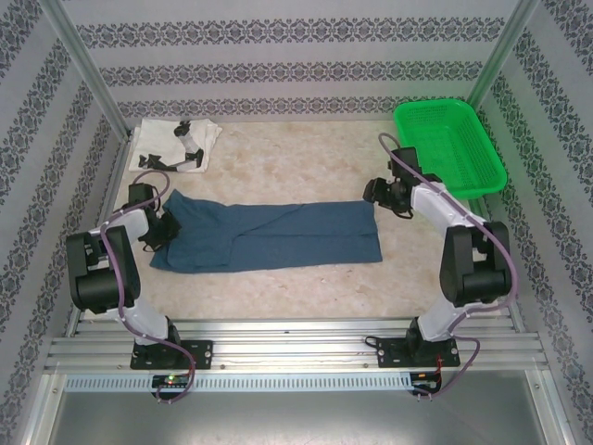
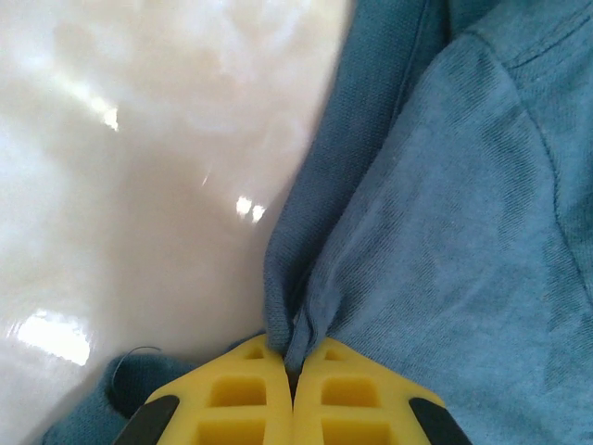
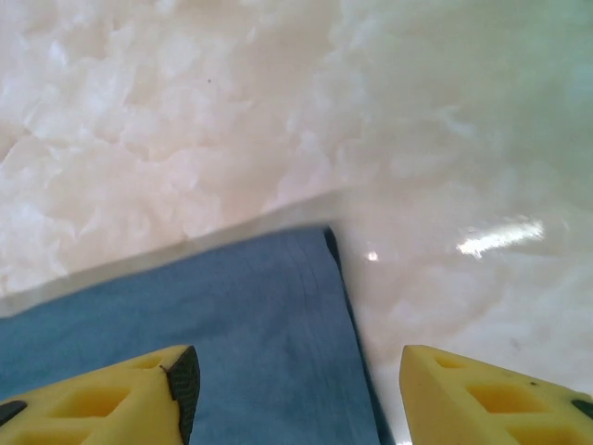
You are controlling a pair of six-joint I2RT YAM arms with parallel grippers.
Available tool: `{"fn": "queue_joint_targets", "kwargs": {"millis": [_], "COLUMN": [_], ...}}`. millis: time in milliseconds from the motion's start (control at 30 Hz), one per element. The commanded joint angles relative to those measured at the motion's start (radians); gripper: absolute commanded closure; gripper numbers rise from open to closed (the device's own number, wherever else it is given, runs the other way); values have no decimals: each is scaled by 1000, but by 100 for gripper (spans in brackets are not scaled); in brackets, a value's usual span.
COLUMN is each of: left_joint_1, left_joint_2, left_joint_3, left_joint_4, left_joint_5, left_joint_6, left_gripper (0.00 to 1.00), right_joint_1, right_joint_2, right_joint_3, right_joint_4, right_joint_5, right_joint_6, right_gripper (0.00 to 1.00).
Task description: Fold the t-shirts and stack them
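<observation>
The white shirt (image 1: 176, 144) in the far left corner of the table (image 1: 306, 158) carries black printed marks, too small to read as letters. It lies loosely folded, close to the left arm and well apart from the right one.

The dark blue-teal t-shirt (image 1: 269, 236) lies flat in the middle of the table as a long band. Its long axis runs left to right, roughly parallel to the near edge. The left end is the wider one, and the right end finishes in a straight, squared-off edge.

The left gripper (image 2: 293, 360) is at the shirt's left end. In the left wrist view its yellow fingertips (image 2: 241, 385) are pressed together with a raised ridge of the blue cloth pinched between them. The rest of the shirt spreads away to the right of that ridge, with bare table to the left.

The right gripper (image 3: 296, 385) is at the far right corner of the shirt with its fingers wide apart. In the right wrist view one fingertip (image 3: 120, 389) sits over the cloth and the other over bare table, the shirt's corner lying between them (whether either one touches the surface cannot be told).

A bright green mesh basket (image 1: 449, 144) stands at the far right corner of the table, just beyond the right arm.
</observation>
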Motion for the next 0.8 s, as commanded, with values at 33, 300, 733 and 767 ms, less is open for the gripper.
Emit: {"fn": "queue_joint_targets", "kwargs": {"millis": [33, 300, 733, 767], "left_joint_1": [-17, -28, -189, -209], "left_joint_2": [52, 147, 387, 417], "left_joint_3": [21, 154, 470, 517], "left_joint_4": [-70, -114, -241, -262], "left_joint_5": [-62, -58, -150, -170], "left_joint_6": [14, 49, 92, 96], "left_gripper": [100, 100, 100, 100], "right_joint_1": [12, 8, 24, 28], "right_joint_2": [68, 165, 36, 19], "right_joint_3": [25, 125, -112, -136], "right_joint_4": [-11, -50, -30, -31], "right_joint_5": [-15, -96, -54, -56], "right_joint_6": [-11, -79, 27, 32], "right_gripper": [41, 41, 50, 50]}}
